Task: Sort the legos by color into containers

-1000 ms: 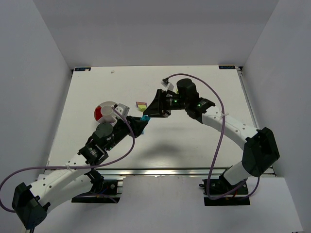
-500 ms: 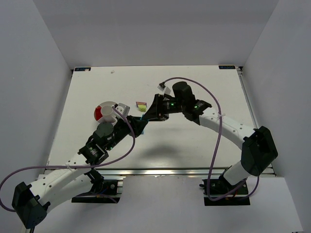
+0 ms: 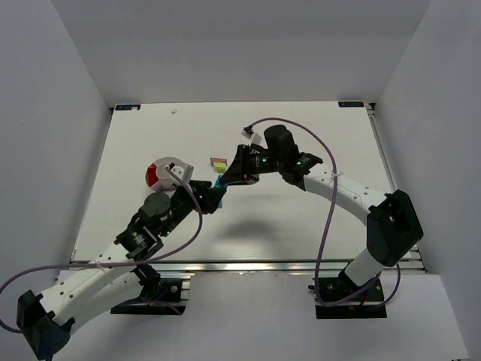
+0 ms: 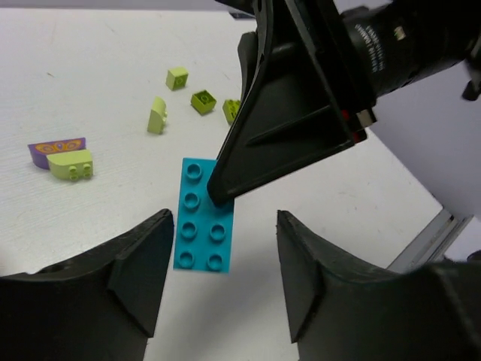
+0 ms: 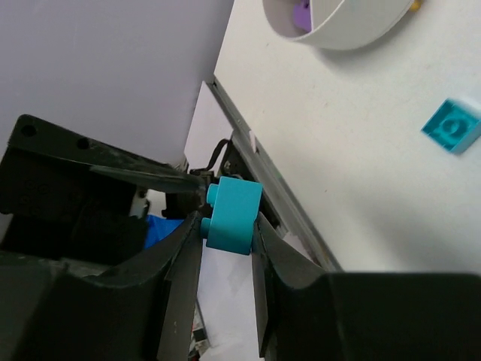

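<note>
- The right gripper is clenching the teal brick by one edge only, a little to the right of the dish in the top view. With so shallow a pinch, the brick is likely to pivot or pop free once the arm is swinging.
- The left gripper is standing released between the dish and the brick. Its fingers are spread on either side of the brick and touching nothing, so it is offering no backup if the brick slips.
- The brick is not resting on the bench but hanging well above it.
- The left gripper is sitting directly on the way to the dish. The two grippers are crowding each other, and a knock could jar the brick loose.
- A dropped brick could scatter the lime bricks lying beyond it from the dish, or strike the smaller teal brick lying near the dish.
- One wedge of the dish is already holding a purple piece. Letting go over that wedge would be mixing colours.
</note>
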Controlling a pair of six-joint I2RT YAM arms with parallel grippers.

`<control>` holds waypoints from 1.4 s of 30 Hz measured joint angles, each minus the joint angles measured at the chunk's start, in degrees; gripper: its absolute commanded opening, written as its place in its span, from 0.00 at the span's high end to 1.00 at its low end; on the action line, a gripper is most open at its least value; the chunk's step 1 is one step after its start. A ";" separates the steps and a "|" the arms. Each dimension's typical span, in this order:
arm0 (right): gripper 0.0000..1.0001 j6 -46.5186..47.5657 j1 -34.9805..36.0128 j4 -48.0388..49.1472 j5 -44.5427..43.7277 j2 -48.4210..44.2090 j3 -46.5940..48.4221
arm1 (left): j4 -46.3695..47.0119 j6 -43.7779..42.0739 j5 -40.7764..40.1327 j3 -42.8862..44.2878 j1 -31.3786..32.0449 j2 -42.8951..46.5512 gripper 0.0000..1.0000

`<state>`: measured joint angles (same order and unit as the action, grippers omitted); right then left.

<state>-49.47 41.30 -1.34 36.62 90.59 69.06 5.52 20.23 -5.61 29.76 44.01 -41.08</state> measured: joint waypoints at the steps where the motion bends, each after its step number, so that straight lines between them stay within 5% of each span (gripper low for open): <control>1: 1.00 0.68 -0.35 0.07 -0.02 0.28 0.28 | -0.61 0.28 -0.70 0.00 0.00 1.31 0.31; 9: 1.00 11.45 -2.69 -0.22 -1.05 3.72 6.64 | -12.83 9.38 -12.48 1.16 0.07 12.72 0.14; 24: 1.00 24.02 0.66 -1.55 -8.24 24.50 33.27 | -46.31 32.96 -30.49 19.06 0.07 7.45 0.13; 42: 1.00 19.96 6.25 -1.70 -18.62 35.82 39.98 | -53.77 37.94 -34.77 22.10 0.07 9.16 0.13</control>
<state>-29.52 47.55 -3.05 18.00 126.41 109.03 -48.25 58.17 -40.38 51.86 44.07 -31.92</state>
